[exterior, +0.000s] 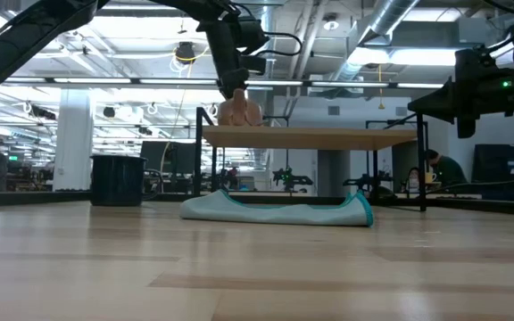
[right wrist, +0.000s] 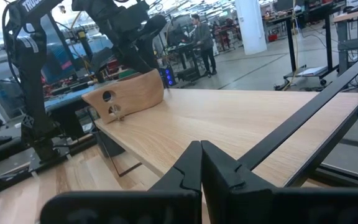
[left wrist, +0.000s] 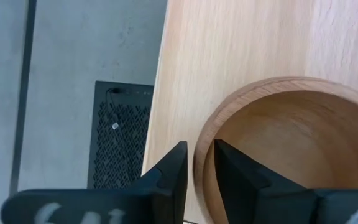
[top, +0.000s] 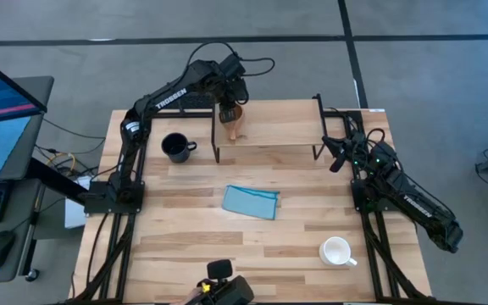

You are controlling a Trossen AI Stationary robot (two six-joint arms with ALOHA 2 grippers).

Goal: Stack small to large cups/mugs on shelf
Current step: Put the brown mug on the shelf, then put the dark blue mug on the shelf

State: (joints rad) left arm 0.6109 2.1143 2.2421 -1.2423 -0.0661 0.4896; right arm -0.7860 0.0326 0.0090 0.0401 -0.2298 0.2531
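Shelf (top: 278,127): pale, smooth wood board with fine grain, matt; thin black metal legs
Wooden cup (top: 233,117): tan wood, smooth, satin inside wall; flat handle with two holes
Surface (top: 185,246): light plank wood, faint sheen
Navy mug (top: 175,147): dark, glossy glaze
White mug (top: 337,252): smooth, glossy
Cloth (top: 251,202): soft blue fabric, folded, matt
Left end effector (left wrist: 197,177): dark matt fingers, plastic-looking
Right end effector (right wrist: 201,165): same dark matt finish

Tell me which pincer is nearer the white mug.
Right. The right pincer hangs by the shelf's end, up-table from the white mug; the left pincer grips the wooden cup on the shelf, farther off.
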